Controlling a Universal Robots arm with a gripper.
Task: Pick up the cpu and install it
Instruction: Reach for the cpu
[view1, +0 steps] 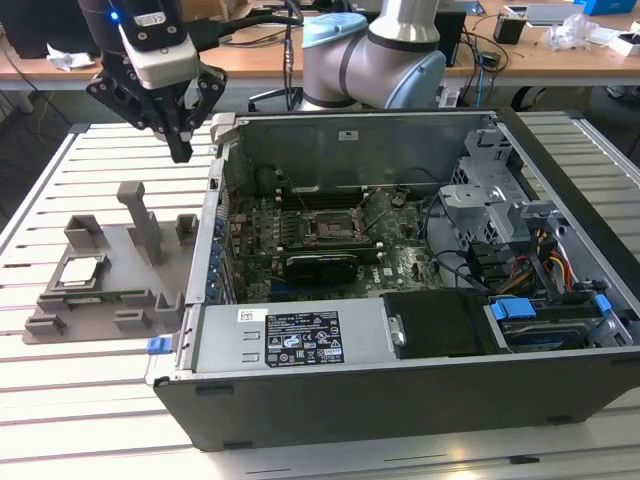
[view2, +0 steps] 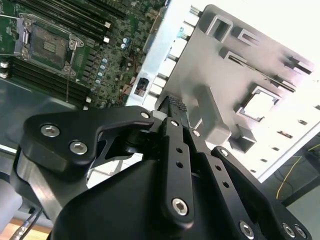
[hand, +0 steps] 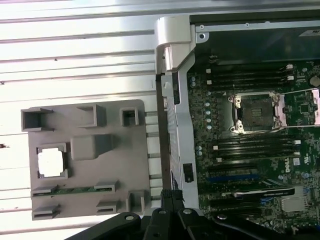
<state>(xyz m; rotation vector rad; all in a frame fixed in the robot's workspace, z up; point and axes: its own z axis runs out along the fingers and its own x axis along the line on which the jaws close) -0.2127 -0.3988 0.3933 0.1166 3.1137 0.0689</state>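
Here's the claw (view1: 181, 150), up in the upper left of the exterior view, hanging in the air on the end of the arm (view1: 375, 55). Its two black fingers are clenched together to a single point with nothing between them. The second wrist view confirms it, with the claw (view2: 176, 103) pinched tight and empty.

And the chip (view1: 80, 272)? It's sitting flat in its square pocket in the grey tray (view1: 115, 250), low on the exterior view's left, well below the claw and untouched. Both wrist views catch the chip (hand: 51, 163) too, its pale silvery top glaring bright against the tray (hand: 115, 165) (very bright indeed in the second wrist view, chip (view2: 259, 106) and tray (view2: 225, 75) alike).

In the first wrist view the claw (hand: 170, 192) points down at the strip between the tray and the side wall of the open computer case (view1: 400, 400), which fills the middle and right of the exterior view. Inside it, mid-frame, lies the socket (view1: 330, 228), a dark square in a metal frame on the green board. Both wrist views show that socket (hand: 252, 112) (view2: 47, 45) holding no chip.

Tray and case rest on a white slatted table (view1: 60, 400).
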